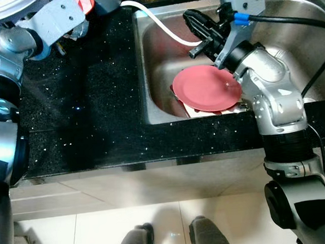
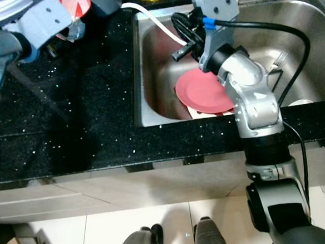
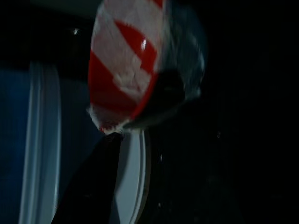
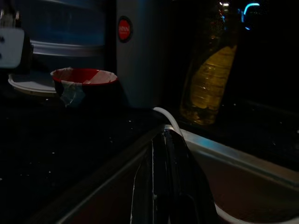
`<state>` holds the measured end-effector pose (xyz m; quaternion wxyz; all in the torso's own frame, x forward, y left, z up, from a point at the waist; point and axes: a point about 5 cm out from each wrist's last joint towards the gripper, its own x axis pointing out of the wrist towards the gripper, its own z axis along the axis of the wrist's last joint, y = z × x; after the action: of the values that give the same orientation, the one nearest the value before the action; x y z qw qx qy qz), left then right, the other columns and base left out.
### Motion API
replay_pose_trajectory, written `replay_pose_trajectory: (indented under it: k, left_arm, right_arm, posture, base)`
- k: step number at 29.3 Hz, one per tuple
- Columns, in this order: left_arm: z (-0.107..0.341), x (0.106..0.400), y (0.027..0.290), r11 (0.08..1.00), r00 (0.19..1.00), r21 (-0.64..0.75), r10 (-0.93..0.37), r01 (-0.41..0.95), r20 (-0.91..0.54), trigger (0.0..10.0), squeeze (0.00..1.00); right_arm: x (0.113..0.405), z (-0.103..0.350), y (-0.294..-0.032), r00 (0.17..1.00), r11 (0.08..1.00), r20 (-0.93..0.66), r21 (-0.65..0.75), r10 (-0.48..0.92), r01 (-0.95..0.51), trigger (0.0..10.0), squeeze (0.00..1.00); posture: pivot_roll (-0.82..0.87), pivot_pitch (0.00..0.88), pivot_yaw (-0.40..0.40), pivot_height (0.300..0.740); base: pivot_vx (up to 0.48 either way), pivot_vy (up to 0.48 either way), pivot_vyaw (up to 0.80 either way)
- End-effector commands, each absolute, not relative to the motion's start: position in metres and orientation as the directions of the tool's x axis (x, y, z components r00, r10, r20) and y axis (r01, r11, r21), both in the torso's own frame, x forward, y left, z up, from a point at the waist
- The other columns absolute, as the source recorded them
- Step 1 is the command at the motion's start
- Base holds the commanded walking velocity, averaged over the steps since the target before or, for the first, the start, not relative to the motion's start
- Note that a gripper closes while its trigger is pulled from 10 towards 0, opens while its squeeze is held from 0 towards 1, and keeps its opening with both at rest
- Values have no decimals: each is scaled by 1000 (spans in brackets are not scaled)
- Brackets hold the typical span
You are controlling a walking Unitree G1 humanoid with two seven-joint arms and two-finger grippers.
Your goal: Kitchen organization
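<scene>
A red plate [image 1: 207, 88] lies tilted over other dishes in the steel sink [image 1: 142, 73]. My right gripper [image 1: 197, 38] hovers above the sink's back left part, close to a white hose [image 1: 161, 21], its fingers [image 4: 163, 186] pressed together and holding nothing. A red-and-white bowl [image 2: 72, 4] with crumpled plastic wrap stands at the back of the black counter. My left arm [image 1: 49, 21] reaches to it, and in the left wrist view the bowl [image 3: 121, 70] is very close, with one black finger [image 3: 93, 182] just under its rim. The dark hides the grip.
A yellow bottle [image 4: 208, 79] and a silver appliance [image 4: 140, 46] stand behind the sink. A white plate [image 4: 28, 84] lies beside the bowl. A fork [image 2: 278, 61] rests in the sink. The counter's front edge [image 1: 154, 156] runs over white cabinets.
</scene>
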<state>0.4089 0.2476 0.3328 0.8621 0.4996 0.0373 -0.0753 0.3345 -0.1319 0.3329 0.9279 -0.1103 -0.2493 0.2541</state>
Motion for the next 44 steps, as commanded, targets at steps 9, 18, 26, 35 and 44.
replay_pose_trajectory:
  k: [9, 18, 26, 35, 44]
  left_arm:
    - [322, 413, 238, 410, 983, 893, -87, 183, -162, 10000, 0]
    - [358, 411, 230, 245, 995, 968, -87, 63, -43, 10000, 0]
    - [394, 396, 221, 587, 934, 810, -296, 14, 198, 10000, 0]
    - [373, 354, 202, 843, 829, 537, -293, -11, 477, 10000, 0]
    - [351, 348, 200, 861, 855, 508, -267, 5, 444, 10000, 0]
  right_arm:
    - [319, 330, -143, 774, 878, 420, -291, 474, -380, 10000, 0]
    - [304, 333, -159, 802, 915, 452, -280, 392, -289, 10000, 0]
    - [305, 326, -163, 813, 953, 497, -176, 302, -246, 10000, 0]
    - [329, 325, -145, 798, 958, 544, -43, 260, -283, 10000, 0]
    - [336, 324, -136, 791, 952, 552, -13, 262, -306, 10000, 0]
  posture:
    - [-134, 310, 178, 740]
    - [-203, 287, 244, 740]
    - [-148, 176, 207, 740]
    - [-32, 75, 124, 740]
    - [3, 33, 99, 740]
  base:
    - [0, 0, 0]
    - [0, 0, 0]
    - [0, 0, 0]
    - [0, 0, 0]
    - [0, 0, 0]
